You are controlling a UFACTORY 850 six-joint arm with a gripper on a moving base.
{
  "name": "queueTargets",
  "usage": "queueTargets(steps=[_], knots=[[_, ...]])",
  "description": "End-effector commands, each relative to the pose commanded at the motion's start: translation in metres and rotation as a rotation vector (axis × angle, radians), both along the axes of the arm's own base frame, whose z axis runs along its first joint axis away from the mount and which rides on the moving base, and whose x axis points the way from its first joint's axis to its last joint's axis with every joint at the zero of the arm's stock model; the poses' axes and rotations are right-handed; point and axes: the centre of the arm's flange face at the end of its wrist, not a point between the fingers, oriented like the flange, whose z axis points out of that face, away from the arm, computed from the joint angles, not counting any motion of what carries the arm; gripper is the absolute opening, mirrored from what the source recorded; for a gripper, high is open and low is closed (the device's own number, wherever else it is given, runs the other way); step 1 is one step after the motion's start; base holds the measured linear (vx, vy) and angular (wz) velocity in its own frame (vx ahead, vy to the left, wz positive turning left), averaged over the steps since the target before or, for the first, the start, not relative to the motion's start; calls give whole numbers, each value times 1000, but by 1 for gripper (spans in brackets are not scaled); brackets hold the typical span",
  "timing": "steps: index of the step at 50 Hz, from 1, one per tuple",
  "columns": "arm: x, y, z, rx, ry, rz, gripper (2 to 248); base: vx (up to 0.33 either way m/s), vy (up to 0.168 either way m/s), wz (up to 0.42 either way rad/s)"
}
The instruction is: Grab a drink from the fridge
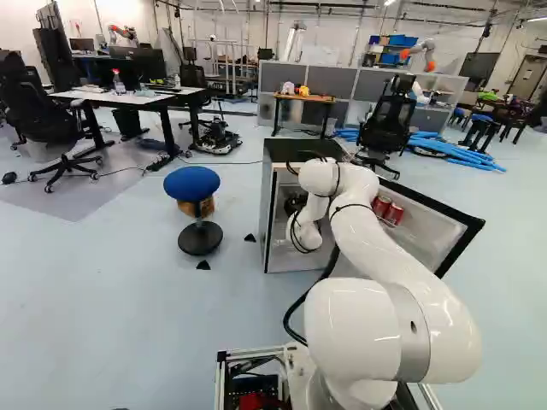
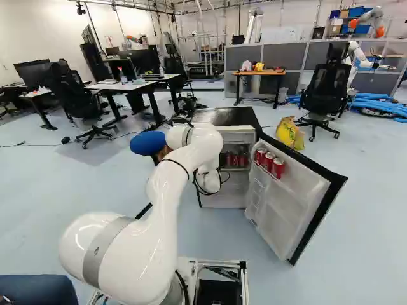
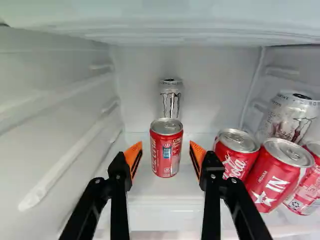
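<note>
Wrist view | red cans point(image 3: 166, 150): four | pale cans point(image 3: 171, 100): two | gripper point(image 1: 295, 203): one, fingers spread

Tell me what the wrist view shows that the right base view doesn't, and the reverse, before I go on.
Only the wrist view: the open end effector, a lone red can ahead between its fingers, and two whitish cans, one behind that can, one behind the red group.

Only the right base view: the open fridge door with red cans in its rack, and the yellow bag beyond.

Both: the fridge's inside, with red cans grouped at one side.
</note>
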Motion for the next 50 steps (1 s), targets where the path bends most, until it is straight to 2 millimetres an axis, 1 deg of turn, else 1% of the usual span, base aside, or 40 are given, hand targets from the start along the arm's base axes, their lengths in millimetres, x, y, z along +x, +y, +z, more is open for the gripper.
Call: queueTargets(steps=[40, 50], knots=[[27, -1, -16, -14, -33, 6, 150, 0, 0, 0], [28, -1, -17, -14, -35, 6, 150, 0, 0, 0]])
